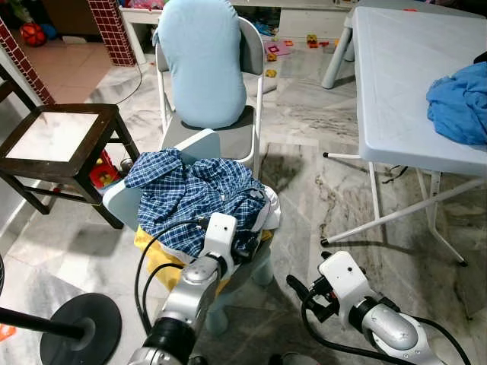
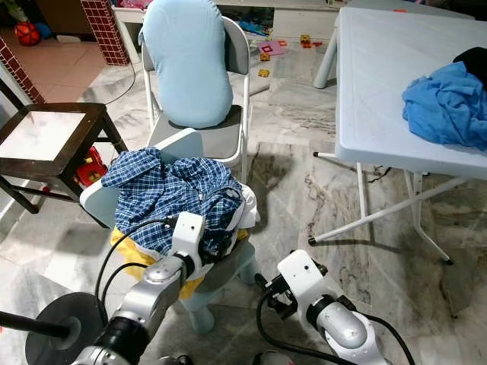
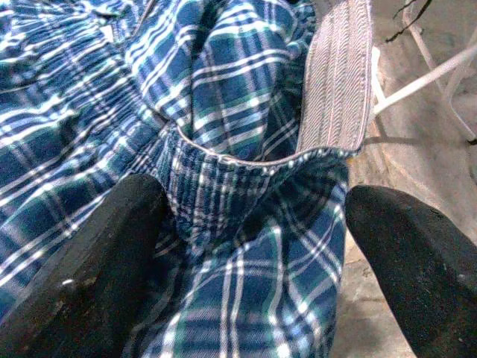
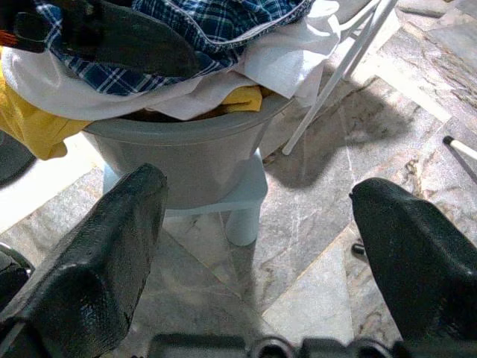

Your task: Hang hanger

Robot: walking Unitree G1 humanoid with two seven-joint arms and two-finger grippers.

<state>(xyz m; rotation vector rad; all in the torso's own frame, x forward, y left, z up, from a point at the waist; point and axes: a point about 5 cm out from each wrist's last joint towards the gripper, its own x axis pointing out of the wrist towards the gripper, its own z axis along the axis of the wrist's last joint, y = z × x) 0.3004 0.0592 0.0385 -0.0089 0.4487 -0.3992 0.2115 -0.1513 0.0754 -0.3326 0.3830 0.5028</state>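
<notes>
Hanger: none can be made out; the plaid garment [image 1: 194, 194] lies heaped on the small chair [image 1: 122, 204].
Left gripper [image 3: 246, 224], fingers spread, straddles the waistband, pickup step; closing comes next. Right gripper [image 4: 253, 246] hangs released beside the chair.

Blue cloth [image 1: 460, 103] bunched on white tabletop [image 1: 403, 68]. Pale blue cushion [image 1: 200, 61] propped upright on folding chair [image 1: 251, 53]. Dark wooden stool [image 1: 57, 137] near left.
</notes>
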